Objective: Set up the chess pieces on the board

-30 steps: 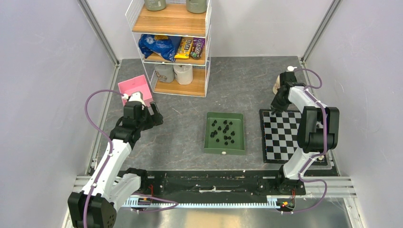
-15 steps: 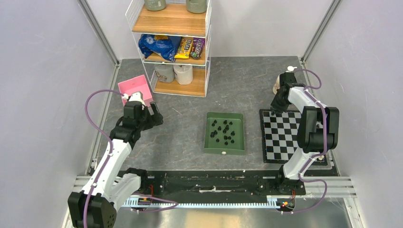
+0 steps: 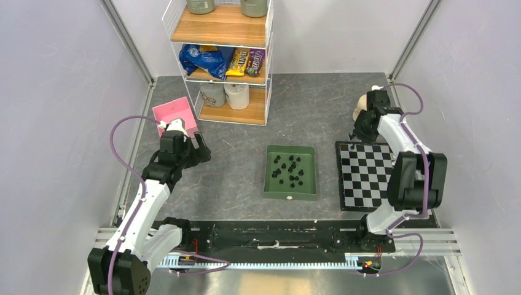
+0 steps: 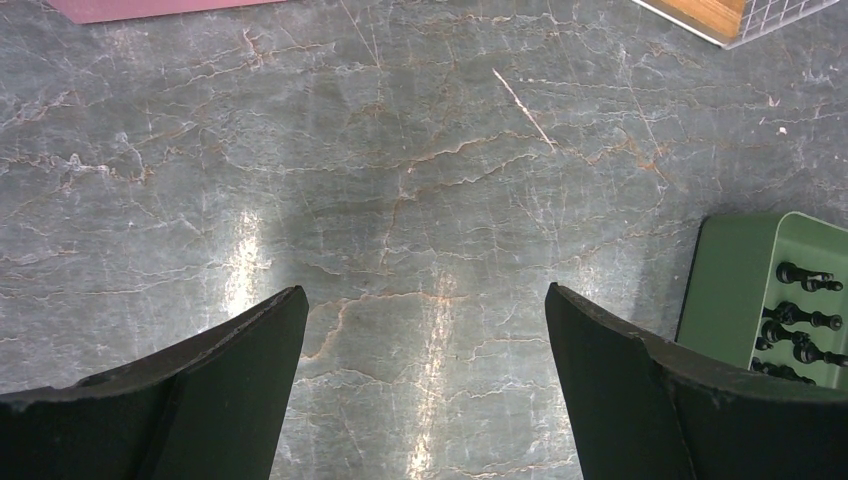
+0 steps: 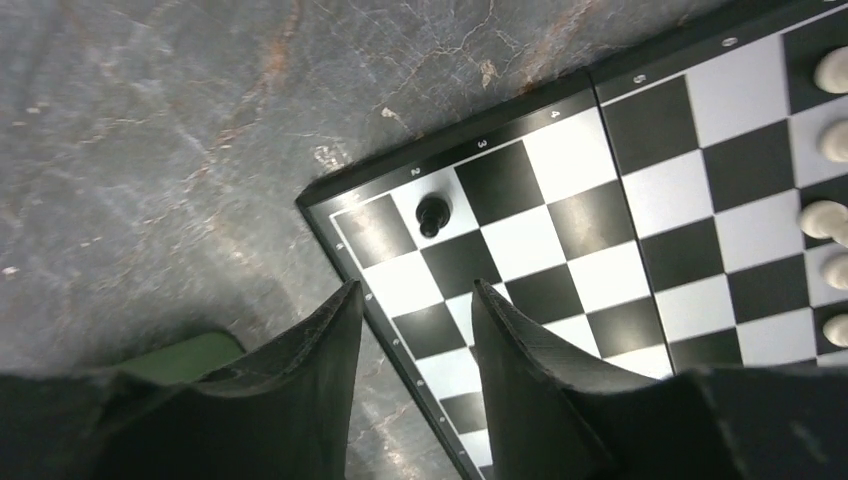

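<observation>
**Top external view.** A grey, marble-veined table (image 3: 239,153) carries a shallow rectangular green tray (image 3: 268,175) at centre. In it lies a loose cluster of tiny, glossy black chess pieces (image 3: 287,168). The board (image 3: 362,181), a flat checkered square with a dark border, lies at centre right, just beside the tray. The right gripper (image 3: 356,137) hangs over the board's upper-left corner; its jaw state cannot be read at this scale. The left gripper (image 3: 200,151) hovers at centre left with its fingers spread, near a pink box (image 3: 175,114). A white wire rack with wooden shelves (image 3: 221,58) stands at top centre.

**Left wrist view.** The left gripper (image 4: 425,385) shows two matte black, wedge-shaped fingers set wide apart over bare stone, grasping nothing. The tray's smooth rim (image 4: 715,290) enters at lower right, with turned black pieces standing upright inside.

**Right wrist view.** The right gripper (image 5: 412,295) has its dark fingers parted with nothing between them. Beyond their tips, in mid-frame, one black pawn (image 5: 432,214) stands upright on a white square next to the board's corner square. Rounded white pieces (image 5: 828,72) line the right edge of the frame.
</observation>
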Robot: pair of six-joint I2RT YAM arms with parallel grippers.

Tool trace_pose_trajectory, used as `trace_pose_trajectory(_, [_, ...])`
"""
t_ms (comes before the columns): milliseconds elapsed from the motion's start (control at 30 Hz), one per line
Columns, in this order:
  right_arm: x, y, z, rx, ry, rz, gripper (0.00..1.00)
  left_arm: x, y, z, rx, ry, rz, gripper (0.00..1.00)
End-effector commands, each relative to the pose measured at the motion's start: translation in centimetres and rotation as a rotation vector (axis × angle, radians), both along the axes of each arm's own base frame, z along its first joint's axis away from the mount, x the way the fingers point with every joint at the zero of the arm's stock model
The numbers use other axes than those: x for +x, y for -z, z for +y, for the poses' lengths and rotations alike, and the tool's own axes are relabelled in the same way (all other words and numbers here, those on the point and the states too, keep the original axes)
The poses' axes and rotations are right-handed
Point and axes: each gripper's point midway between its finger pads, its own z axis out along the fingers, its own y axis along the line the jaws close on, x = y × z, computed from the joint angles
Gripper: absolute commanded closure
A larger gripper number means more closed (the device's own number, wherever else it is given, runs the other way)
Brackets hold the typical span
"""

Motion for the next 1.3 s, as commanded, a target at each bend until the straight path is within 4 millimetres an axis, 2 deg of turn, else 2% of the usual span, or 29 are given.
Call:
trace_pose_trajectory(0, [-0.1, -5.7, -0.1, -0.016, -0.018, -0.127, 0.46, 1.0, -2.3, -0.5, -0.014, 0.025, -0.062, 0.04])
trace_pose_trajectory(133, [-0.9, -9.3, 0.7, 0.007, -0.049, -0.213, 0.36, 1.0, -2.4, -0.5, -0.014, 0.022, -0.066, 0.04])
trace_pose_trajectory(267, [-1.6, -12.7, 2.9, 0.09, -0.121, -0.283, 0.32, 1.0, -2.4, -0.4, -0.014, 0.02, -0.066, 0.04])
trace_pose_trajectory(333, [-2.0, -14.3, 4.0, 0.079, -0.172, -0.305, 0.31, 1.0, -2.4, -0.5, -0.015, 0.02, -0.065, 0.04])
trace_pose_trajectory(367, [-2.4, -14.6, 4.5, 0.067, -0.198, -0.3, 0.31, 1.0, -2.4, -0.5, -0.015, 0.019, -0.066, 0.04])
trace_pose_trajectory(467, [-3.3, -15.0, 7.9, 0.07, -0.298, -0.286, 0.34, 1.0, -2.4, -0.4, -0.013, 0.017, -0.067, 0.04])
trace_pose_trajectory(567, [-4.2, -14.2, 11.8, 0.099, -0.385, -0.263, 0.38, 1.0, -2.4, -0.4, -0.015, 0.018, -0.066, 0.04])
trace_pose_trajectory(633, [-4.6, -13.1, 14.4, 0.128, -0.422, -0.248, 0.45, 0.9, -2.4, -0.5, -0.015, 0.019, -0.064, 0.04])
trace_pose_trajectory(767, [-5.2, -9.9, 18.1, 0.13, -0.47, -0.172, 0.5, 0.9, -2.3, -0.5, -0.017, 0.019, -0.063, 0.04])
trace_pose_trajectory(967, [-4.2, -6.0, 20.9, 0.078, -0.502, -0.098, 0.57, 1.0, -2.2, -0.5, -0.02, 0.02, -0.057, 0.05])
trace_pose_trajectory(1267, [-3.1, -1.1, 21.6, 0.039, -0.483, 0.004, 0.57, 0.9, -2.2, -0.4, -0.015, 0.016, -0.059, 0.05])
